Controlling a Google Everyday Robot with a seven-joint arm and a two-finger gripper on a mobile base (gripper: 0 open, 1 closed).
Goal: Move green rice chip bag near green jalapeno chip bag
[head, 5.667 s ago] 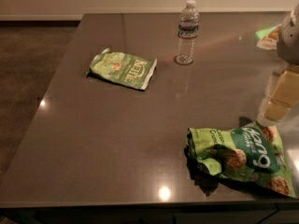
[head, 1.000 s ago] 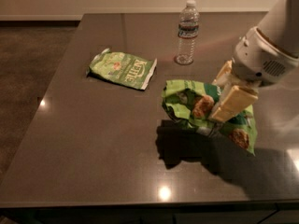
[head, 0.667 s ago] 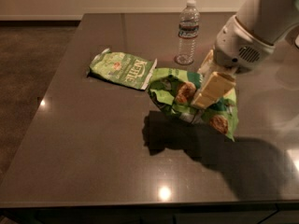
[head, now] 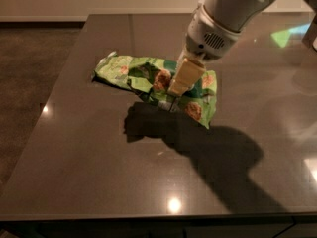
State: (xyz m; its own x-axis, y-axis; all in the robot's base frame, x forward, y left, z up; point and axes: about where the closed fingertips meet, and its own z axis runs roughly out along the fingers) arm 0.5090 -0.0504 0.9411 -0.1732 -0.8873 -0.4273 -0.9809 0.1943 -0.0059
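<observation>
My gripper (head: 174, 97) is shut on the green rice chip bag (head: 200, 94), a wrinkly light-green bag with round brown chip pictures. The bag hangs a little above the dark table (head: 89, 172) and casts a shadow below it. The green jalapeno chip bag (head: 111, 69) lies flat on the table just to the left. Only its left part shows, because the held bag covers its right side in this view. The cream fingers (head: 186, 76) come down from the arm at the upper right.
The white arm (head: 225, 14) fills the upper right and hides what stands behind it. The table's left edge (head: 54, 95) drops to a brown floor. The near edge runs along the bottom.
The gripper took the rice chip bag from the table's near right and carried it left. It now hangs right beside the jalapeno bag and overlaps it. The water bottle is now hidden behind the arm.
</observation>
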